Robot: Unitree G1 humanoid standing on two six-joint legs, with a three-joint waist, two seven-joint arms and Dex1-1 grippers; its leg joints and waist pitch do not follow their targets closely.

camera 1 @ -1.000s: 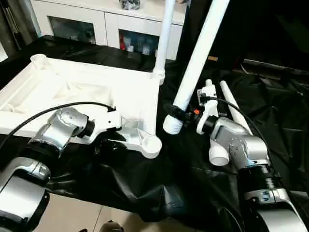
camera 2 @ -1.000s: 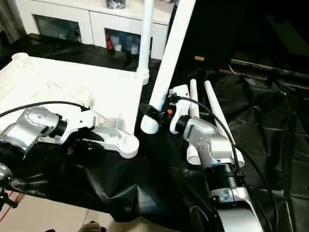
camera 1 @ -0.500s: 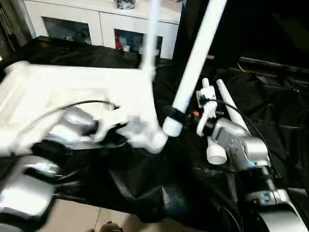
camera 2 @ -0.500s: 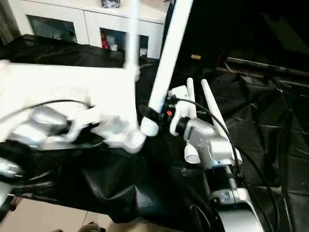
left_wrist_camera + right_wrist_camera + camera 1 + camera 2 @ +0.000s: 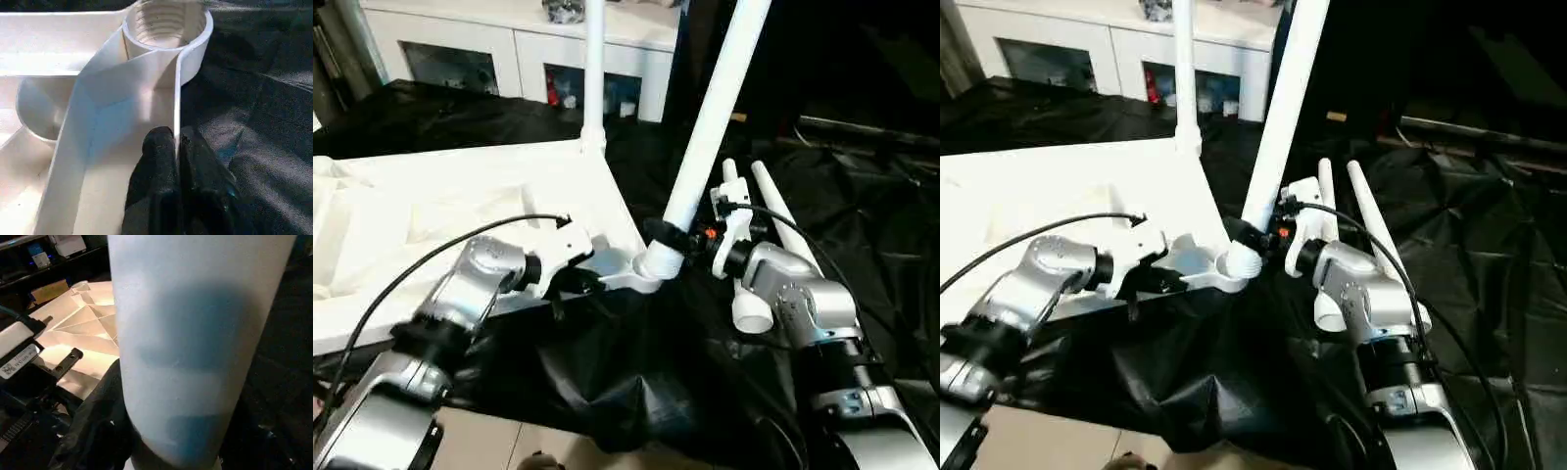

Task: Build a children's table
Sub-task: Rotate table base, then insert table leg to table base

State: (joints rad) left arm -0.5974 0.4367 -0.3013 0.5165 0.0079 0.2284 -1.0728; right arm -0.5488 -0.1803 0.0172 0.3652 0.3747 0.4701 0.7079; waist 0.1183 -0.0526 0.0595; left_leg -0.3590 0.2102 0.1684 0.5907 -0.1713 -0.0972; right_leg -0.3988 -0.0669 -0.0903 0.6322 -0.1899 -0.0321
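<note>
**Leg to corner socket: line up before pushing**

My left tool (image 5: pixel 176 147) is pinched shut on the table top's rim (image 5: pixel 177 98) by the near corner socket (image 5: pixel 166 22). My right tool (image 5: pixel 690 235) clamps the leg (image 5: pixel 710 117), tip at the socket. Keep top steady, leg square w/ bore. Left wrist view shows socket threads; head views don't.
</note>
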